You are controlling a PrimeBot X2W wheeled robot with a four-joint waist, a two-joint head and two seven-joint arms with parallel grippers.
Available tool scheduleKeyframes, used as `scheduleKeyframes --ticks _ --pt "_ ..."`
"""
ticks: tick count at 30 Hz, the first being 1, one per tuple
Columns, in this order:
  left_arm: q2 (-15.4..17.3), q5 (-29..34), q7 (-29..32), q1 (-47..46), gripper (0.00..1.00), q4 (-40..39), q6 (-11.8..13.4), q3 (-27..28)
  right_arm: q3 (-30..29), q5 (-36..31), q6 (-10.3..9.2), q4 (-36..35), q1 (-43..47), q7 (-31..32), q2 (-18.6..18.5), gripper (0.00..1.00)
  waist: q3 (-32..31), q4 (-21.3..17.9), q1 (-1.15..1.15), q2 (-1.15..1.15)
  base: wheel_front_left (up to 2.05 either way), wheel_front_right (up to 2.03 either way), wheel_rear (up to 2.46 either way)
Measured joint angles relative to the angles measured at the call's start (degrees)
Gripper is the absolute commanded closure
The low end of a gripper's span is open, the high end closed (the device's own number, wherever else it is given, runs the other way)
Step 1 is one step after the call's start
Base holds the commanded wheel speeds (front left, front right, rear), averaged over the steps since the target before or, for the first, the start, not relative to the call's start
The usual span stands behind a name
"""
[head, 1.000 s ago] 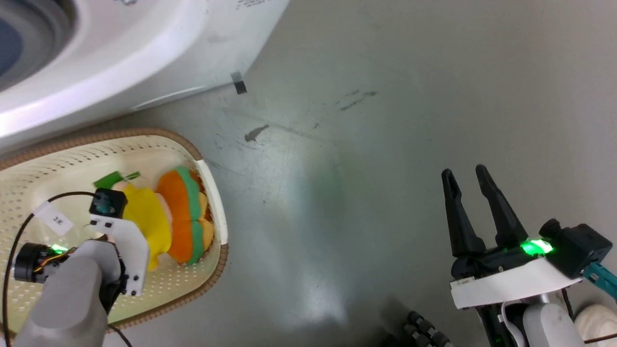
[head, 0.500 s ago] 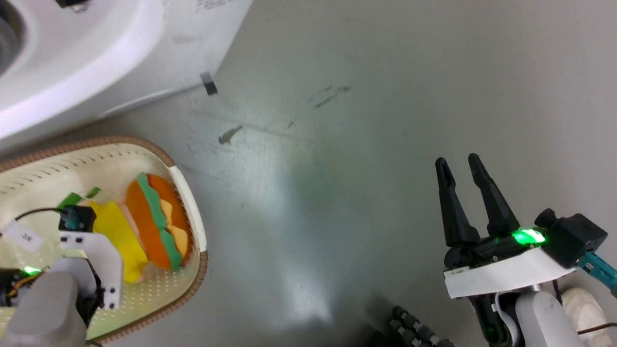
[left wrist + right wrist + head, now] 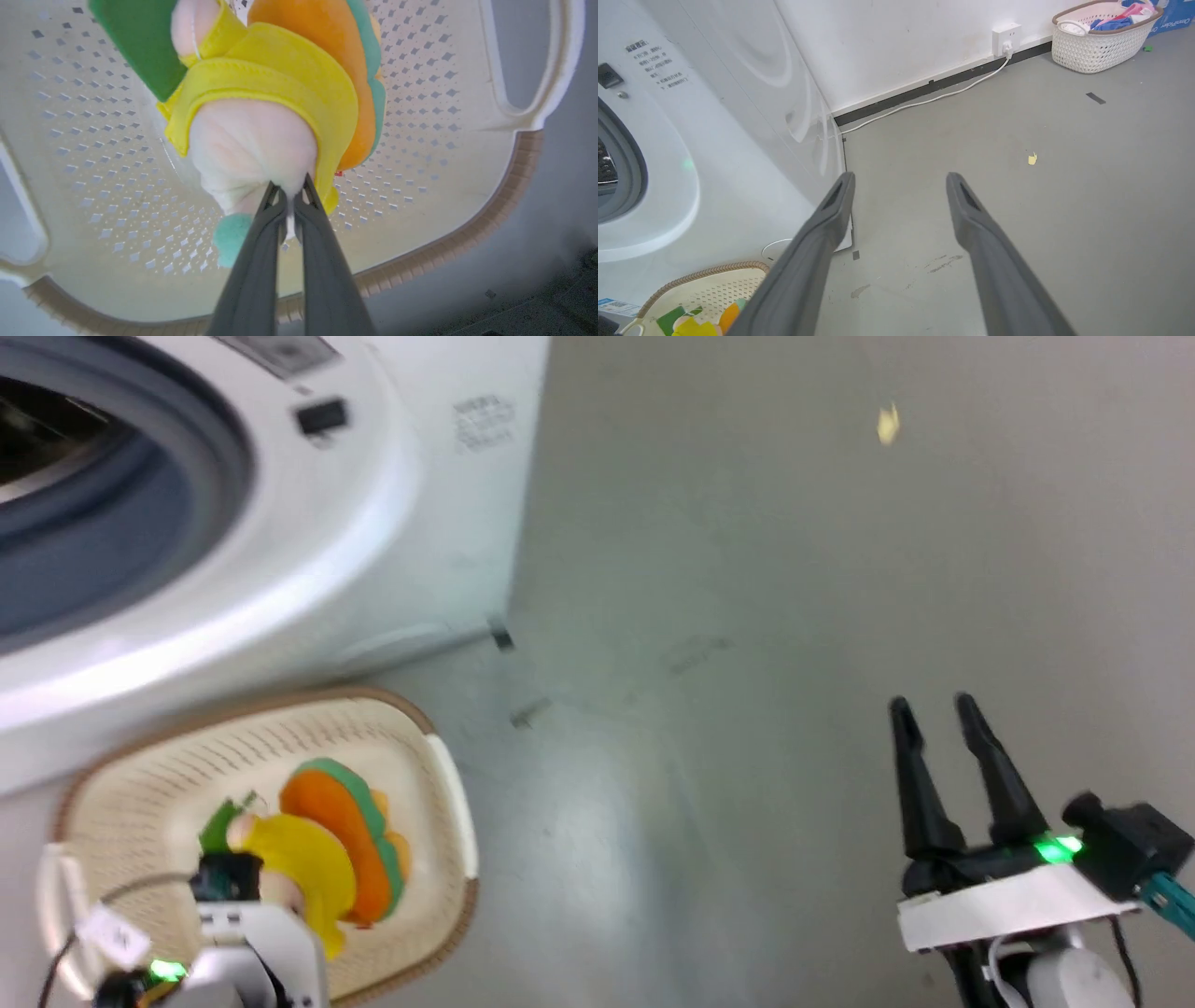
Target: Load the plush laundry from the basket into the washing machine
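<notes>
1. Yellow, pale pink and orange-green striped plush toy [image 3: 261, 116] is inside the cream-white perforated plastic basket with the brown woven-look rim [image 3: 456, 845], toward its right-hand end in the head view. Honestly can't tell whether it's resting on the basket's floor or hanging just clear of it.
2. Both dark fingers of the left gripper [image 3: 288, 186] are squeezed nearly together on a fold of the toy's pale pink fabric, so it's got the toy pinched, reaching down into the basket.
3. Right beside that pinch there's a little teal pom-pom [image 3: 231, 238], and the toy's flat green tag [image 3: 140, 46] sticks out at its other end, over the basket's perforated floor.
4. Just behind the basket stands the big white front-loading washing machine [image 3: 373, 551], with its grey rubber-rimmed round port [image 3: 140, 555] facing out above the basket.
5. Well apart from the basket, off to its right, the right gripper [image 3: 934, 705] hangs above the bare grey floor [image 3: 747, 616], fingers spread with nothing between them.
6. Further out from the basket, a small yellow scrap [image 3: 1032, 158] lies on the floor. Way past that there's a white woven hamper of coloured clothes [image 3: 1101, 46] by the wall, plus a white wall socket [image 3: 1004, 36] with a white cable [image 3: 924, 100] running along the skirting.
</notes>
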Motion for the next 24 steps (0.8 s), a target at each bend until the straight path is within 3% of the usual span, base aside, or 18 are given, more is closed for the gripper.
scheduleKeyframes --ticks 7,13,24 --pt "-4.25 -2.7 -9.03 4.15 1.0 0.71 -1.0 1.07 -2.5 -3.45 0.0 0.48 3.35 0.0 -0.02 0.0 -8.65 4.51 -0.01 0.0 0.0 0.0 0.0" --pt "-7.23 -4.08 -12.12 7.7 1.0 -2.9 -1.31 2.05 -3.92 -4.71 0.0 0.67 6.58 0.0 -0.02 0.0 -15.12 9.01 -0.01 0.0 0.0 0.0 0.0" --pt "-9.43 0.21 -12.54 20.15 1.0 -36.34 1.3 11.63 -4.66 -5.58 0.0 0.38 8.84 0.0 -0.02 0.0 -21.87 16.1 -0.01 0.0 0.0 0.0 0.0"
